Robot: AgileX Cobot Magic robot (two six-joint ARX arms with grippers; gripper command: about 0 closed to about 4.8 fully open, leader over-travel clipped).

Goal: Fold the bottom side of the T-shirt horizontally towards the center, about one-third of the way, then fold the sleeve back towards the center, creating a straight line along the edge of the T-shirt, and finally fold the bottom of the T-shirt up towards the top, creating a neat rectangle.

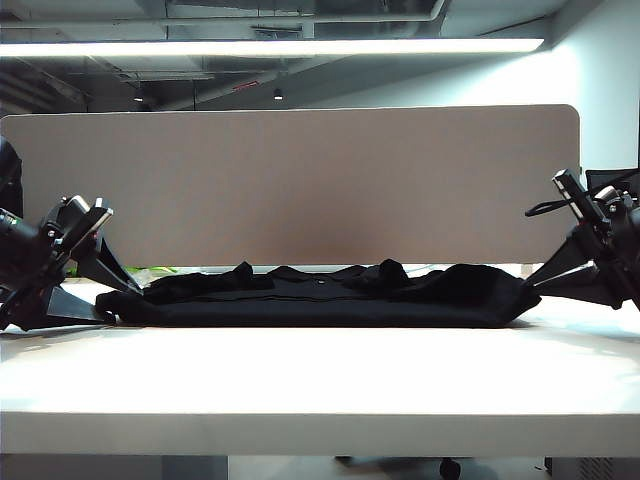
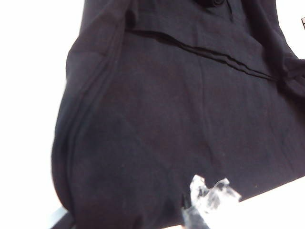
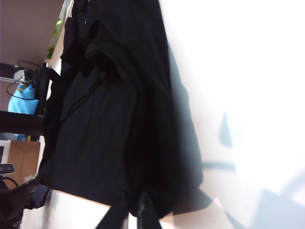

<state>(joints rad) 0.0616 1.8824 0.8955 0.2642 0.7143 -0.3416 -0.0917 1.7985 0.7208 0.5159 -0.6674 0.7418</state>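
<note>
White tabletop [image 1: 320, 385] fills the lower half of the exterior view, with a beige partition panel [image 1: 300, 180] standing behind it and a long ceiling light [image 1: 270, 47] across the top of the frame. At the far left edge the left gripper [image 1: 108, 300] sits low on the table, its black fingers reaching to the left end of the T-shirt [image 1: 320, 297]. In the left wrist view a clear-tipped finger [image 2: 209, 198] lies over the cloth edge; whether the jaws pinch the cloth or merely stand apart I cannot tell. The T-shirt lies across the middle of the frame as a low, wide black band, flat along its near edge and rumpled into small humps along its far edge. At the right edge of the frame the right gripper [image 1: 528, 287] meets the right end of the shirt. In the right wrist view its dark fingers [image 3: 112, 217] stand close together at the hem, the black cloth gathered between them.
</note>
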